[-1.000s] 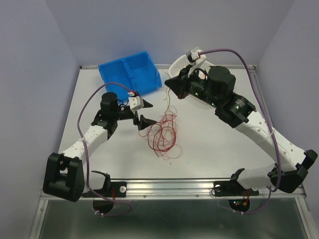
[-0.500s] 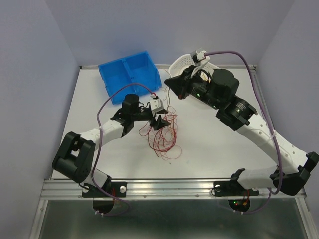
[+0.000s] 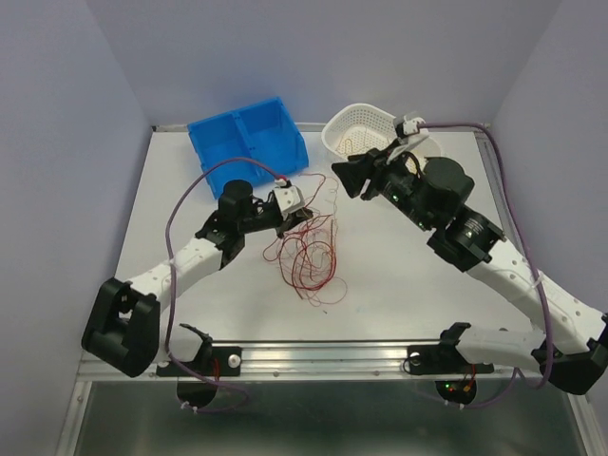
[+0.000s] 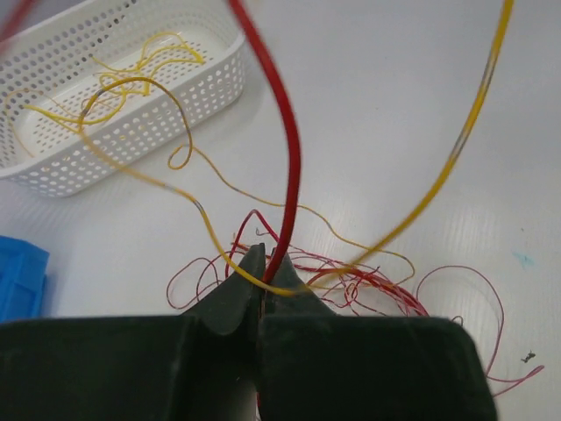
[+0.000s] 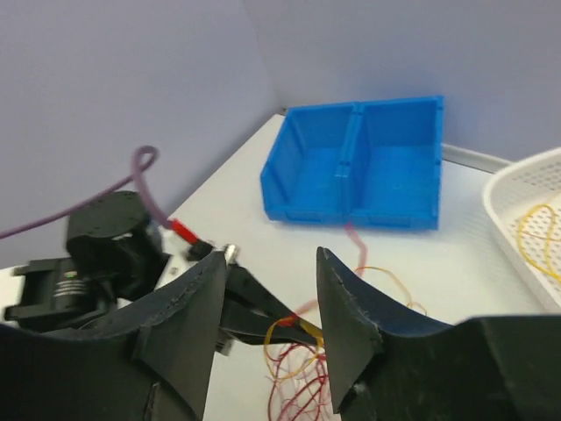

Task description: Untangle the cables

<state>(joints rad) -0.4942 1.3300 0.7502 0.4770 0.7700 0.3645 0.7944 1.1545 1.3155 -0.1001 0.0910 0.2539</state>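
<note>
**Cable Tangle: Left Gripper Clamped, Right Gripper Spread**

The flat white table carries a blue two-compartment plastic bin at its far edge. A white perforated plastic basket stands right of the bin. The hair-thin dark red and yellow-orange cables lie tangled in front of the bin. The left gripper, at the tangle's bin-side edge, pinches one red and one yellow strand. The right gripper, right of the bin, has its jaws spread.

The cables lie in a heap on the desk, at the near side of my left jaws. The bin stands behind my left jaws. The basket stands behind my right jaws, with some cables inside it.
</note>
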